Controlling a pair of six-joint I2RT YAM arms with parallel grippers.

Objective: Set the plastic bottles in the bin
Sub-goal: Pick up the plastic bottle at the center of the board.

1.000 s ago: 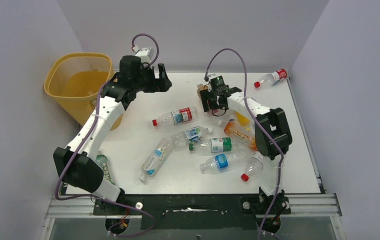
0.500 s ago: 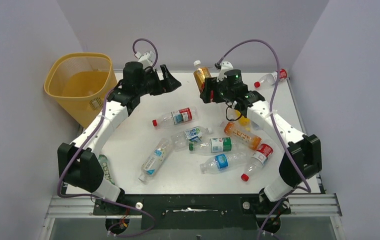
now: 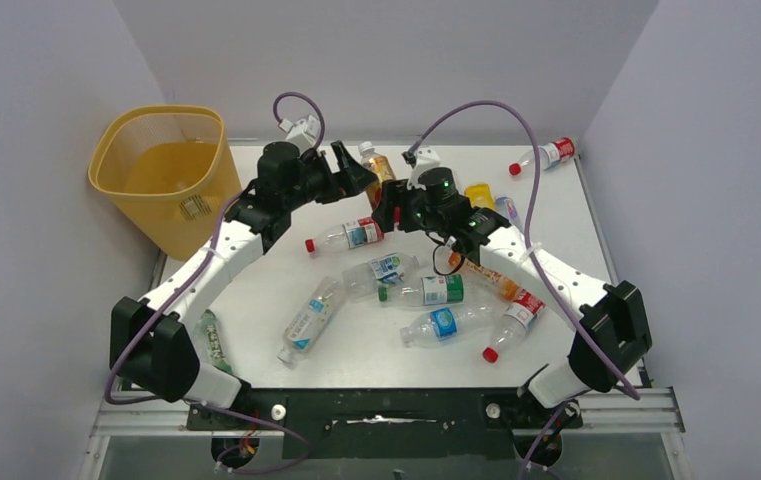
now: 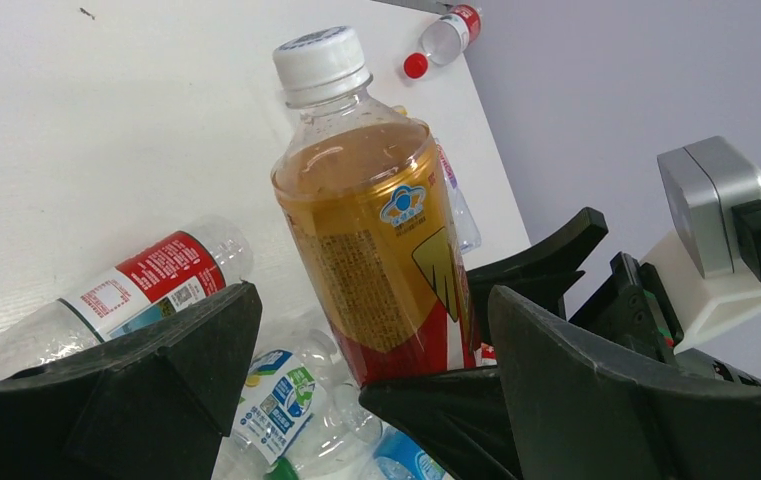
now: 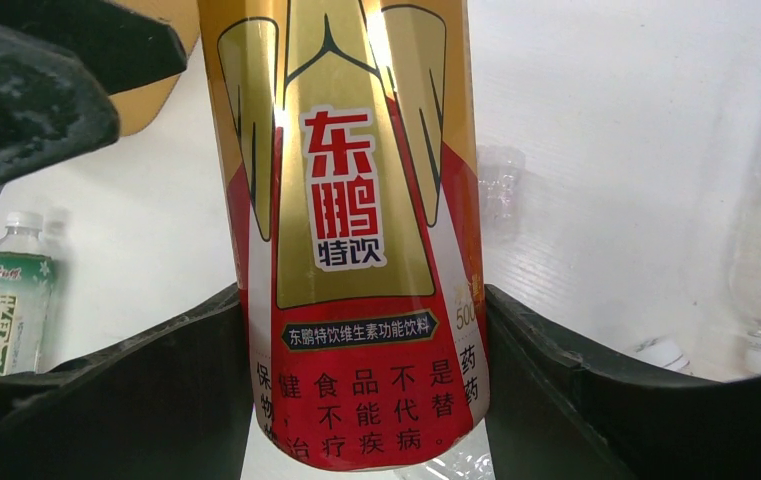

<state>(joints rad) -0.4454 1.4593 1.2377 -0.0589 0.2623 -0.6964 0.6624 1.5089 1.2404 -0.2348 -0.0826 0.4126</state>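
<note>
Loose plastic bottles [image 3: 426,291] lie across the near counter [image 3: 276,260]. Beyond, the right gripper [image 5: 366,370] clamps a gold-labelled bottle [image 4: 366,230] upright in its jaws. The left gripper [image 4: 371,310] faces it, jaws wide open, not touching. Letting go before those close could drop it. The bin [image 3: 116,140] stands far left.

Note for you: left arm [image 3: 201,275] and right arm [image 3: 556,280] match, white link shells between black joint housings. A purple cable [image 3: 486,103] loops off each wrist. Your left gripper [image 4: 371,300] has matte black wedge fingers [image 4: 136,380]; green light [image 3: 443,184] on the right wrist.
</note>
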